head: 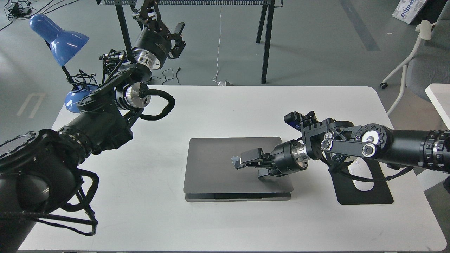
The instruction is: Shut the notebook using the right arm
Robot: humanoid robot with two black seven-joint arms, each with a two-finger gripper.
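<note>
Nearest you, the left arm [52,158] fills the lower left: bulky matte black housing, loose corrugated cable loops, polished silver rings at the joints. It rises away from the table, and its gripper [175,38] hangs high at the back, fingers spread, holding nothing.

Notebook [225,165] sits mid-table, slightly toward you. Slim grey metal slab, rounded corners, smooth satin lid. Lid is nearly down; a thin dark gap shows along the front edge above the base, so judge it not fully seated.

Right arm [351,144] comes in from the right, low and level. Its gripper [242,162] lies over the right half of the lid, fingers pointing left and wide open. It grips nothing. Whether the fingers touch the lid or hover just above it, you cannot tell from this angle.

Table [246,225] is flat, white, matte. Black mouse pad [372,193] lies just right of the notebook, partly under the arm, with a white mouse [362,179] on it. Blue lamp [59,38], glossy shade, stands at the far left corner.

Risks from here:
- Pressing off-centre on the right side could leave the left side up, or skate the notebook across the smooth table.
- Hard finger edges on satin metal could scratch if you drag while pressing.
- Too much downward force could stress the lid.
- Dropping the wrist further could catch the mouse or the pad.
</note>
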